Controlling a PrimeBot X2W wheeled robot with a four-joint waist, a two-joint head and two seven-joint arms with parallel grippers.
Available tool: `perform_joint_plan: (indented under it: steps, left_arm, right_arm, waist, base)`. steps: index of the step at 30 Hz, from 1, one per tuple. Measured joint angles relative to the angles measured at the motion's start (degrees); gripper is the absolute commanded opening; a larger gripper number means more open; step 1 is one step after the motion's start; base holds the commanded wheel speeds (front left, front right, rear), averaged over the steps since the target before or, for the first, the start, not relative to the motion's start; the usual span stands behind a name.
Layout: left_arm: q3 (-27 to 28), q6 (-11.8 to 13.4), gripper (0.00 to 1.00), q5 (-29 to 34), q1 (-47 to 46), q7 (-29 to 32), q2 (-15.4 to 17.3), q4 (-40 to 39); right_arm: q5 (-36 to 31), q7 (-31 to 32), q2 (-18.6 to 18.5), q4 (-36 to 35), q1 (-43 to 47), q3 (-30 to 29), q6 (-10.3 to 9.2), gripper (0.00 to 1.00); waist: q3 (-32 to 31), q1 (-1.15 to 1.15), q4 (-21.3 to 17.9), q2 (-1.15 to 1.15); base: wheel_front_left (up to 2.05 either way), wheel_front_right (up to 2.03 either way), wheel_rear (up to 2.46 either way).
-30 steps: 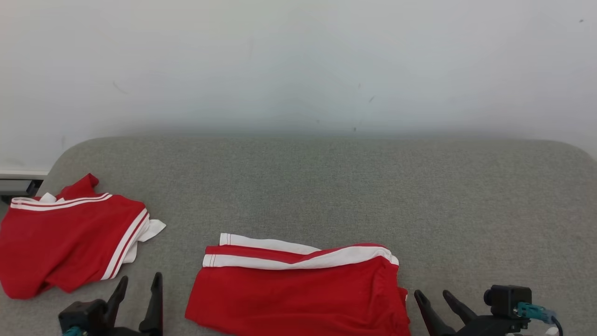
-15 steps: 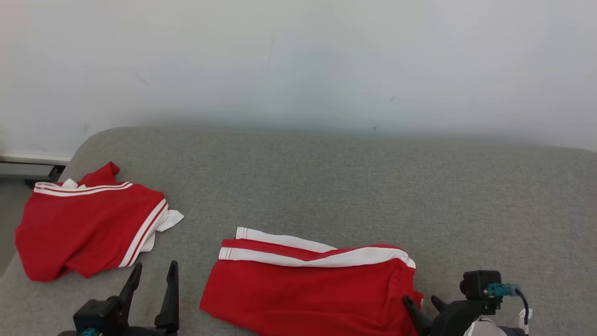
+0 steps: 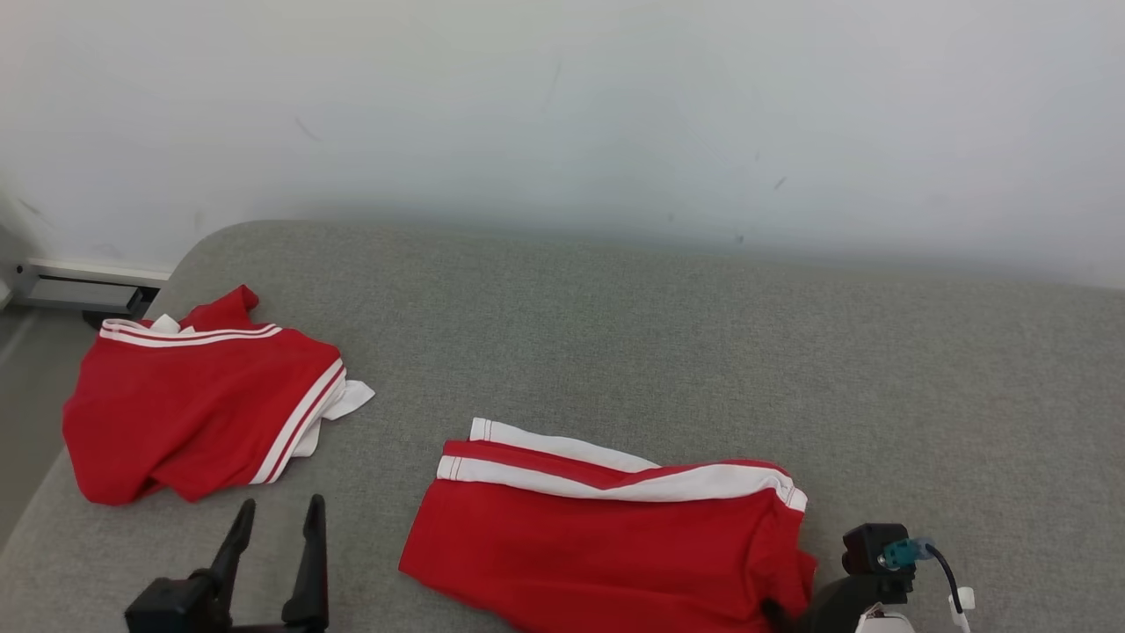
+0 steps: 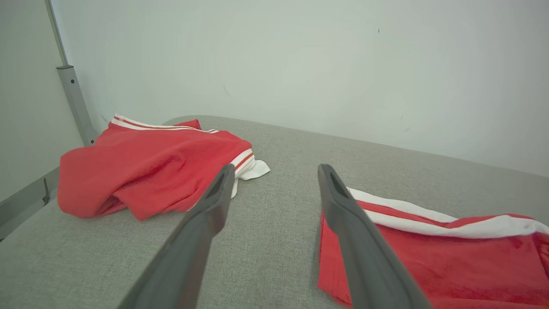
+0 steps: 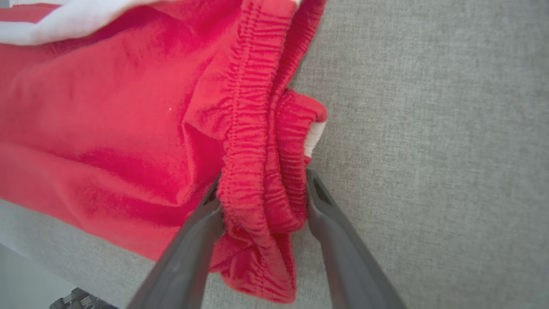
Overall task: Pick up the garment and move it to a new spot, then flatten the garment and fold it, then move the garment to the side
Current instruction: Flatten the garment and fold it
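- The right gripper (image 5: 263, 180) has slid from beside the folded red shorts (image 3: 606, 545), lower middle of the head view, onto their elastic waistband (image 5: 253, 141).
- Its fingers straddle the bunched band, wide but starting to close; whether they grip yet is hard to say.
- The left gripper (image 3: 278, 505), lower left, stays spread and empty.
- Folding looks unfinished, so this is probably the pick-up for folding the waistband end over onto the shorts.
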Motion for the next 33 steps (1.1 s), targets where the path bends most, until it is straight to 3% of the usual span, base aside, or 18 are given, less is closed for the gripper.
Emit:
perform_joint_plan:
  steps: [8, 14, 18, 23, 27, 33]
  left_arm:
    - [2.8, 0.0, 1.0, 0.1, 2.4, 0.0, -0.1, -0.8]
    - [2.7, 0.0, 1.0, 0.5, 2.4, 0.0, -1.0, -1.7]
    - [2.6, 0.0, 1.0, 0.5, 2.3, 0.0, -1.4, -2.0]
    - [2.5, 0.0, 1.0, 0.5, 2.3, 0.0, -1.5, -2.0]
    - [2.4, 0.0, 1.0, 0.5, 2.3, 0.0, -1.8, -1.8]
    - [0.9, -0.1, 1.0, 0.5, 2.0, 0.0, -3.0, -1.1]
  right_arm:
    - [-0.4, 0.5, -0.8, 0.4, -2.9, -0.8, 0.01, 0.0]
    - [-0.4, 0.5, -8.2, -0.3, -4.0, -4.5, 0.01, 0.0]
    - [-0.3, 1.2, -10.4, -1.8, -3.9, -5.6, 0.58, 0.0]
    - [3.7, 3.6, -10.1, -5.6, -4.4, -5.9, 4.04, 0.0]
    - [8.5, 6.9, -7.7, -9.4, -5.4, -5.4, 7.69, 0.0]
    - [15.5, 12.1, -4.9, -13.6, -5.7, -5.3, 10.26, 0.0]
  waist:
    - [0.5, 0.0, -1.2, 0.0]
    - [0.6, 0.0, -2.8, 0.0]
    - [0.8, 0.0, -3.6, 0.0]
    - [0.9, 0.0, -4.5, 0.0]
    - [0.7, 0.0, -5.0, 0.0]
    - [0.3, 0.0, -4.8, 0.0]
  base:
    - [0.0, 0.0, 0.0]
    - [0.0, 0.0, 0.0]
    - [0.0, 0.0, 0.0]
    - [0.0, 0.0, 0.0]
    - [0.0, 0.0, 0.0]
    - [0.0, 0.0, 0.0]
